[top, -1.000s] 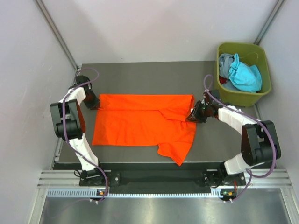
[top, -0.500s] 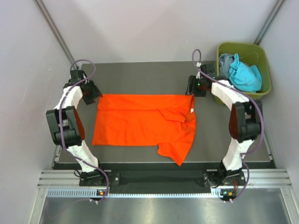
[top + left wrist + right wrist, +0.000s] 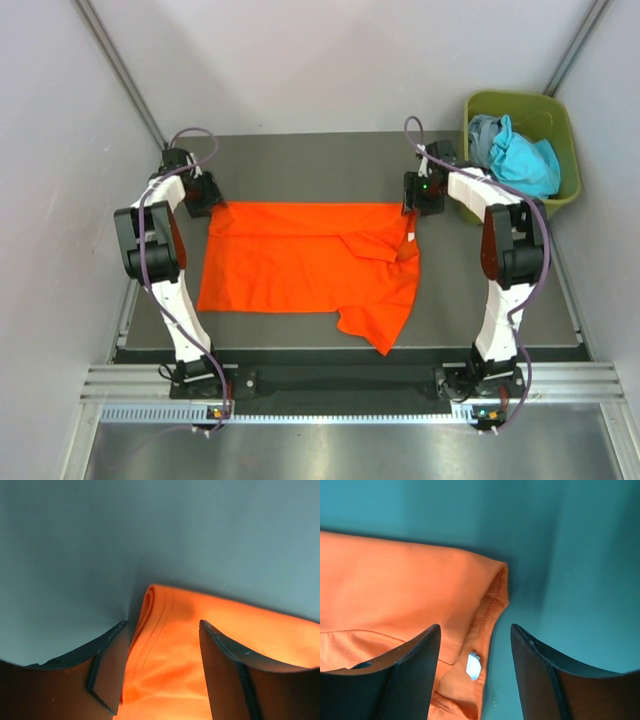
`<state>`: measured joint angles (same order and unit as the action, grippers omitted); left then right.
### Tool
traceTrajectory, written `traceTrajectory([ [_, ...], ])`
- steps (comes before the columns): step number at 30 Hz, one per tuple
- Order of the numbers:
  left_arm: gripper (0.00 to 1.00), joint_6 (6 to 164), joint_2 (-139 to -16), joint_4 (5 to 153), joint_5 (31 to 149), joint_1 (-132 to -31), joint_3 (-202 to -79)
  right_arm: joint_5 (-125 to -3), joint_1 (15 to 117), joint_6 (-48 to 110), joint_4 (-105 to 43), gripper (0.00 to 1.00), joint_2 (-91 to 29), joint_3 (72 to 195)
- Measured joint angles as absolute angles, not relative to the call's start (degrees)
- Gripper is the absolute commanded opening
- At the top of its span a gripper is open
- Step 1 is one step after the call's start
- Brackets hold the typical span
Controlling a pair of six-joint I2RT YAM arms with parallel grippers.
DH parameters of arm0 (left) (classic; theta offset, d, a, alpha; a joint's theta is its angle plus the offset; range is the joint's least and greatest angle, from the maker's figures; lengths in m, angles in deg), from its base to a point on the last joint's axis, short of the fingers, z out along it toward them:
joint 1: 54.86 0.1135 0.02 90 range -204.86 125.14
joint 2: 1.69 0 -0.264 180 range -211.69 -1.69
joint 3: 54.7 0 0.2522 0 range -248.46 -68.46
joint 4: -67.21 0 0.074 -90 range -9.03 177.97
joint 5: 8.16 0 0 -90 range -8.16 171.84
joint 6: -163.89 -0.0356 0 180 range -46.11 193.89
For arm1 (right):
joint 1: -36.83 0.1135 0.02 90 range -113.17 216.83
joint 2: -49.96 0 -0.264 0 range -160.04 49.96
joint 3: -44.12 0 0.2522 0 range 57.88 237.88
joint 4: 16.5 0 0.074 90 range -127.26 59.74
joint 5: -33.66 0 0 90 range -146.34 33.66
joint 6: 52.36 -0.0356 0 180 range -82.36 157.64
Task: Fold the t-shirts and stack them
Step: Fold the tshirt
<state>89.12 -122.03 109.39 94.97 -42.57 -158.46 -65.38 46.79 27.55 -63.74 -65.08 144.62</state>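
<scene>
The bright orange t-shirt (image 3: 300, 265) lies partly folded on the dark table (image 3: 320, 165), one sleeve hanging toward the near edge. My left gripper (image 3: 203, 195) is open at the shirt's far left corner. In the left wrist view its jaws (image 3: 162, 624) straddle the folded orange hem (image 3: 240, 625). My right gripper (image 3: 420, 195) is open at the far right corner. In the right wrist view its jaws (image 3: 475, 627) stand either side of the collar edge (image 3: 395, 590) and the white neck label (image 3: 473, 665). Neither grips cloth.
An olive-green bin (image 3: 515, 97) stands off the table's far right corner and holds a teal-blue shirt (image 3: 525, 160) and a grey one (image 3: 485, 135). Grey walls close in the left, back and right sides.
My right gripper has moved from the shirt's right edge back to its far right corner. My left gripper has shifted slightly back to the far left corner. The shirt has barely changed.
</scene>
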Motion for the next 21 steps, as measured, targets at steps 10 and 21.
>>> traceTrajectory([
  [10, 0.42, 88.94, -124.34, 106.62, 98.97, -42.57, -159.55, -67.39, 45.69, 28.53, -62.27, 0.54, -69.19, 146.96],
  [21, 0.00, 90.52, -127.05, 106.42, 100.15, -42.46, -162.33, -69.10, 45.65, 28.23, -60.61, 0.00, -72.60, 149.82],
])
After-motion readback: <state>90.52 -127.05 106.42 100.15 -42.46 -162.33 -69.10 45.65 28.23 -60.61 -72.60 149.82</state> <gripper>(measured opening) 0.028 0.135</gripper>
